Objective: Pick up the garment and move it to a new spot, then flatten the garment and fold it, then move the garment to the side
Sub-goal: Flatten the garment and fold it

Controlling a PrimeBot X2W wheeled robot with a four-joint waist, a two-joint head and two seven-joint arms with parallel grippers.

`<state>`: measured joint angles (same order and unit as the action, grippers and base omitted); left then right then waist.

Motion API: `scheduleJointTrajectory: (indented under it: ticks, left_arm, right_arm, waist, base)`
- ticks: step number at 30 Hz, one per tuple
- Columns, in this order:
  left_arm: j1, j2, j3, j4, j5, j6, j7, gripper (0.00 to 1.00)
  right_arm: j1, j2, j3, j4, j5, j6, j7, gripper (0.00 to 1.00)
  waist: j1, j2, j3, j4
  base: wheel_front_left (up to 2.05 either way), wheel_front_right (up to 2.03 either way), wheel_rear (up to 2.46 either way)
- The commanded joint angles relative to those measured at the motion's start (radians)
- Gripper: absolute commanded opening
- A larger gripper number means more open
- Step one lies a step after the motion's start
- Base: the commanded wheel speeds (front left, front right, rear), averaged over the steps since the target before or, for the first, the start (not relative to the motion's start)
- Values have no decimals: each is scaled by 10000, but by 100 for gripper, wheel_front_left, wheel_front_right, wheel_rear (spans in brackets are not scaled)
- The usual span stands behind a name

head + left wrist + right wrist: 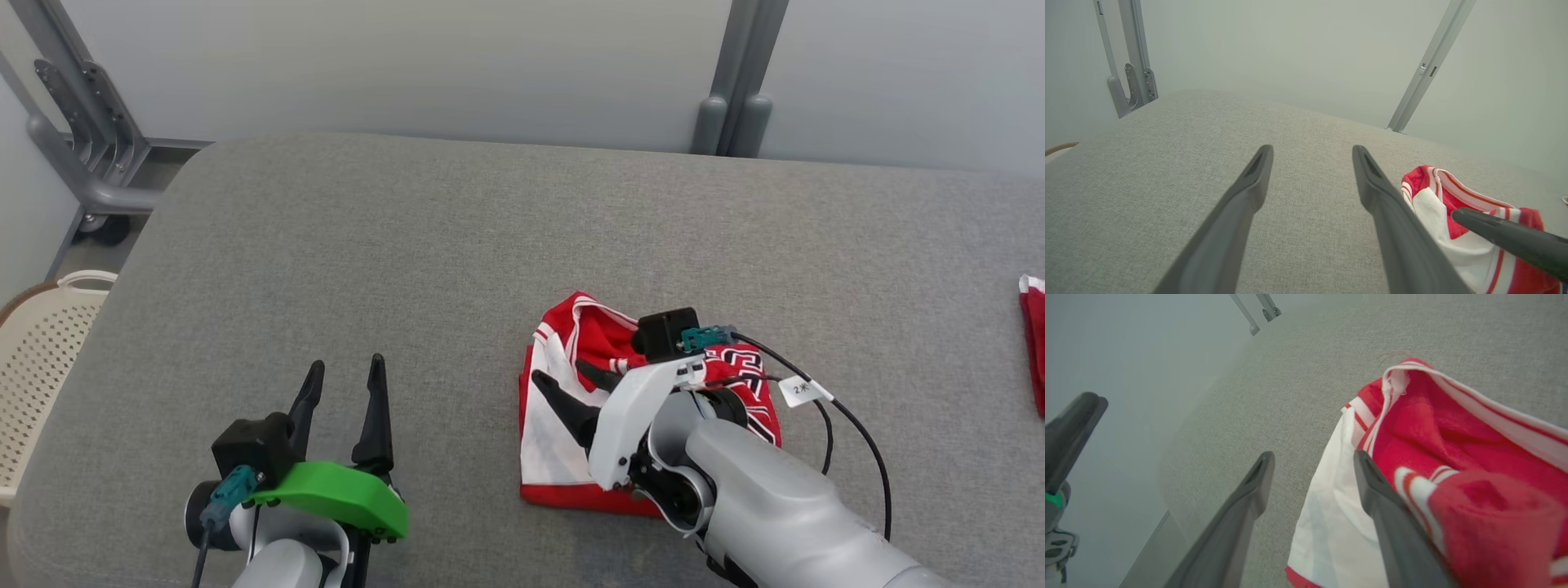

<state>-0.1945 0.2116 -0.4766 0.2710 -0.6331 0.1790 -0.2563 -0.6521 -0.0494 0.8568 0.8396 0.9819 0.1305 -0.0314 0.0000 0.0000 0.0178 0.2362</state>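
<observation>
The garment (549, 445) is a red and white jersey lying in a folded, slightly rumpled heap on the grey padded table (408, 245), right of centre. My right gripper (558, 370) hovers open at the garment's left edge with nothing between its fingers. In the right wrist view the right gripper (1313, 454) has one finger over bare table and the other over the garment (1433, 428). My left gripper (347, 362) stands open over bare table at the lower left, apart from the cloth. In the left wrist view the left gripper (1311, 149) has the garment (1429, 212) to its right.
Another piece of red cloth (1033, 335) lies at the table's right edge. A beige perforated basket (41, 351) stands off the table's left side. Grey metal frame parts (90, 139) rise behind the table's far left corner, and a post (735, 82) stands behind its far edge.
</observation>
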Motion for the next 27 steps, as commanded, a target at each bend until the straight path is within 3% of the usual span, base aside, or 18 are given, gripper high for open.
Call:
scheduleJointTrajectory:
  ticks: [1, 8, 13, 17, 27]
  left_arm:
    - [22, 5, 43, 12, 33, 33, -39, 100]
    - [196, 56, 78, -50, 44, 80, -62, 100]
    - [289, 141, 112, -163, 38, 160, -66, 100]
    - [376, 194, 109, -275, 46, 192, -56, 100]
    - [541, 326, 53, -642, 61, 336, 67, 100]
  right_arm:
    - [-132, -31, 151, -162, 212, 4, -142, 100]
    - [-295, -34, 661, -964, 875, 4, -660, 100]
    - [-406, -32, 477, -1068, 882, 4, -1227, 100]
    - [-543, -48, -8, -770, 553, 4, -1756, 100]
    - [167, -870, -2133, -679, -708, 4, -2339, 100]
  waist:
    - [0, 0, -45, -129]
    - [0, 0, -170, -537]
    - [0, 0, -230, -820]
    - [0, 0, -256, -1010]
    - [0, 0, -306, -1287]
  base:
    - [0, 0, 0]
    - [0, 0, 0]
    - [0, 0, 0]
    - [0, 0, 0]
    - [0, 0, 0]
